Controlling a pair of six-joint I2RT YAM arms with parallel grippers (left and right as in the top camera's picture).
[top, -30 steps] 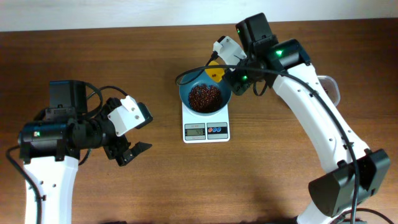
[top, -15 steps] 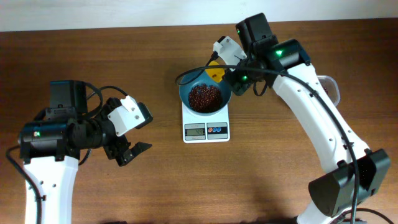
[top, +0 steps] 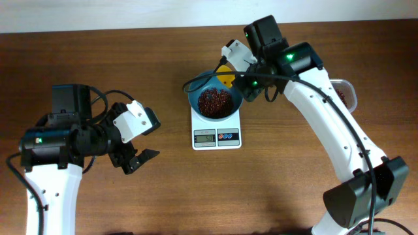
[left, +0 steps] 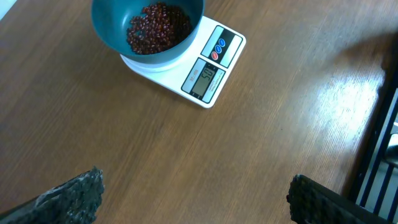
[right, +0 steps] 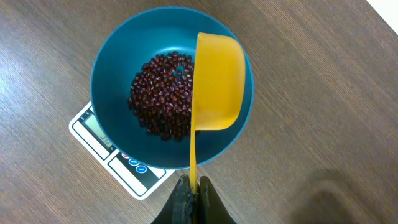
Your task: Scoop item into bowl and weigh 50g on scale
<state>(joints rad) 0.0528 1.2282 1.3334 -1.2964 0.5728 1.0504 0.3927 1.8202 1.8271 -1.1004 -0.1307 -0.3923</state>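
Beans point(top: 215, 101) sit in the blue bowl point(top: 193, 98) on the white scale point(top: 216, 136), upper middle of the top view. The right gripper point(right: 192, 194) pinches the yellow scoop point(right: 217, 81) over the bowl, and the left gripper point(top: 142, 160) gapes wide, lower left.

Desk point(top: 196, 189): brown wood, grain running lengthwise, glare patch in left wrist view. Yellow scoop point(right: 217, 81): plastic, rounded cup, thin handle seen edge-on. Clear tub point(top: 346, 91): near desk's right side, only part showing. White wall strip point(top: 130, 13) along far edge. Black frame point(left: 382, 137) beside desk.
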